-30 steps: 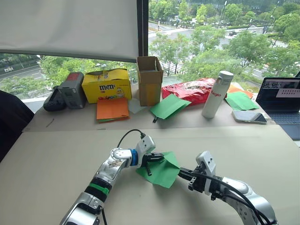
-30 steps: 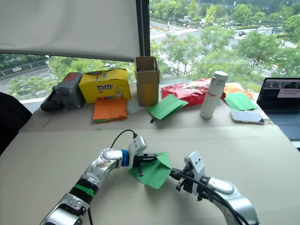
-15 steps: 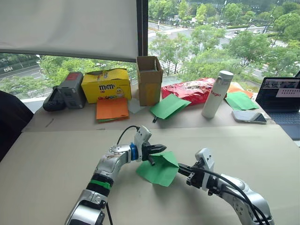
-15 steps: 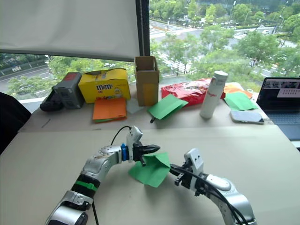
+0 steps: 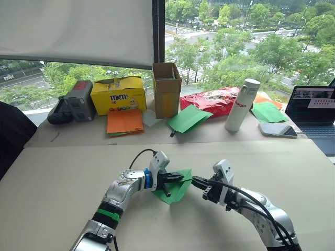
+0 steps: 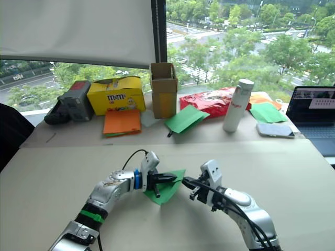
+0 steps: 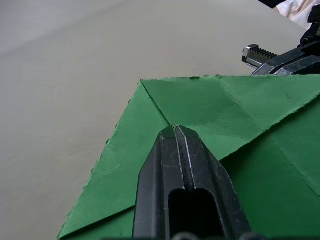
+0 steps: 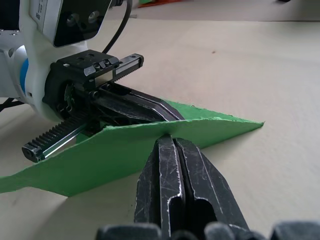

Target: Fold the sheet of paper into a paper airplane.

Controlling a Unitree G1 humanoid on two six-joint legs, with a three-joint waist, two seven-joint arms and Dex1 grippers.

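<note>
Left hand (image 5: 177, 178) being kept closed on the creased sheet of paper (image 5: 175, 189), sheet resting on the worktop (image 5: 63, 178), right hand (image 5: 197, 182) being kept closed against its raised side

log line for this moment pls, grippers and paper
left gripper: shut on sheet of paper | right gripper: shut, at paper's raised edge | paper: partly folded, on table
</note>
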